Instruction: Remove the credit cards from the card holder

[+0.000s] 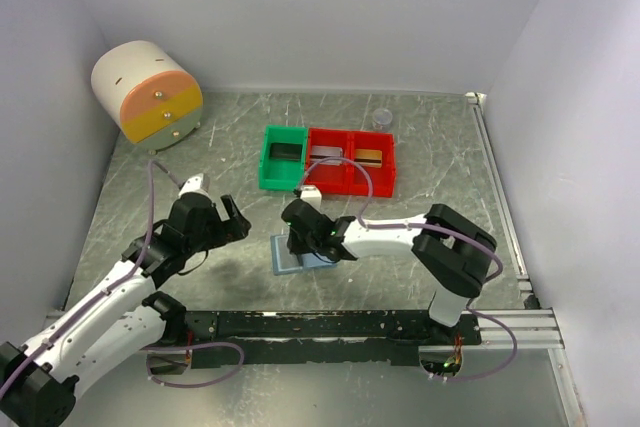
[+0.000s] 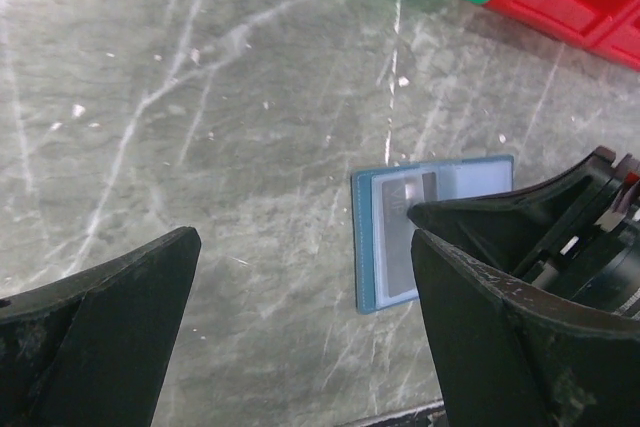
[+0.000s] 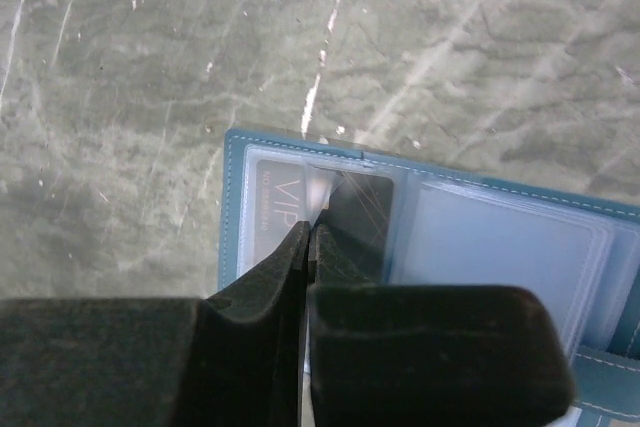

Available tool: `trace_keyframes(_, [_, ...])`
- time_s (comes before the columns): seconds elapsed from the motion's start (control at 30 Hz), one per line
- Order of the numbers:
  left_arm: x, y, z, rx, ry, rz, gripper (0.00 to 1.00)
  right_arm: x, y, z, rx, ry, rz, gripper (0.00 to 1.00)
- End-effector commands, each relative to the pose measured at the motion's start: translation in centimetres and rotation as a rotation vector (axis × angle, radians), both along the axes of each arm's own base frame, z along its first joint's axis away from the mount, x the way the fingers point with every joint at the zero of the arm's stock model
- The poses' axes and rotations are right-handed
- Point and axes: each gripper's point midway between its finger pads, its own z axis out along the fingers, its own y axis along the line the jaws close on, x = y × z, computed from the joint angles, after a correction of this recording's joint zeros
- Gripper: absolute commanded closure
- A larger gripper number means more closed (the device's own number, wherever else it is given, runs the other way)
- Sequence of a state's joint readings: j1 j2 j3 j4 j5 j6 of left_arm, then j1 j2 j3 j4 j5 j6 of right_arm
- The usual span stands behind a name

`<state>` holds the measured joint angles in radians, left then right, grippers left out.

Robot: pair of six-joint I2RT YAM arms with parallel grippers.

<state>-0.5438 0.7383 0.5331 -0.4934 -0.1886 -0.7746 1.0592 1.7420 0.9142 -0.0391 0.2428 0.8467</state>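
Observation:
The blue-grey card holder (image 1: 287, 259) lies open on the table between my arms; it also shows in the left wrist view (image 2: 385, 237) and the right wrist view (image 3: 500, 247). A dark card marked VIP (image 3: 268, 209) sits in its left clear pocket. My right gripper (image 3: 308, 232) (image 1: 303, 237) is shut, pinching a lifted bit of the clear pocket film over that card. My left gripper (image 2: 300, 232) (image 1: 233, 215) is open and empty, just left of the holder. A dark card (image 1: 285, 152) lies in the green bin, a silvery card (image 1: 325, 154) and a gold card (image 1: 369, 158) in the red bins.
The green bin (image 1: 268, 172) and red bins (image 1: 346, 184) stand side by side just behind the holder. A round cream and orange drawer unit (image 1: 147, 90) stands at the back left. A small clear lid (image 1: 381, 117) lies behind the bins. A black rail (image 1: 350, 325) runs along the near edge.

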Motion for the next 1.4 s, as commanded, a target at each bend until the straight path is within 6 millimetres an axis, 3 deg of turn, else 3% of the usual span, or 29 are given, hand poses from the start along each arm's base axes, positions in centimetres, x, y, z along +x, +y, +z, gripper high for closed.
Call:
trace_keyframes(0.0, [-0.1, -3.0, 0.1, -0.094, -0.029, -0.156, 0.01, -0.1, 0.5, 2.3, 0.167, 0.019, 0.025, 1.00])
trace_keyframes(0.27, [-1.2, -7.4, 0.6, -0.256, -0.079, -0.384, 0.05, -0.4, 0.4, 3.7, 0.371, 0.073, 0.041, 1.00])
trace_keyframes(0.43, [-1.5, -8.4, 1.2, -0.307, -0.101, -0.437, 0.07, -0.4, -0.1, 3.8, 0.450, 0.107, 0.039, 1.00])
trace_keyframes(0.67, [-2.1, -9.6, 0.0, -0.350, -0.055, -0.492, 0.09, -0.4, -0.9, 3.6, 0.498, 0.130, 0.027, 1.00])
trace_keyframes(0.87, [-2.6, -11.2, -0.9, -0.435, -0.015, -0.549, 0.24, -0.2, -1.1, 3.7, 0.507, 0.127, 0.029, 1.00])
trace_keyframes(1.23, [-2.9, -13.0, -2.4, -0.458, 0.019, -0.561, 0.35, -0.2, -1.3, 3.3, 0.506, 0.138, 0.037, 1.00])
trace_keyframes(1.37, [-3.3, -14.1, -3.2, -0.445, 0.047, -0.582, 0.47, -0.2, -1.4, 3.2, 0.506, 0.141, 0.034, 1.00])
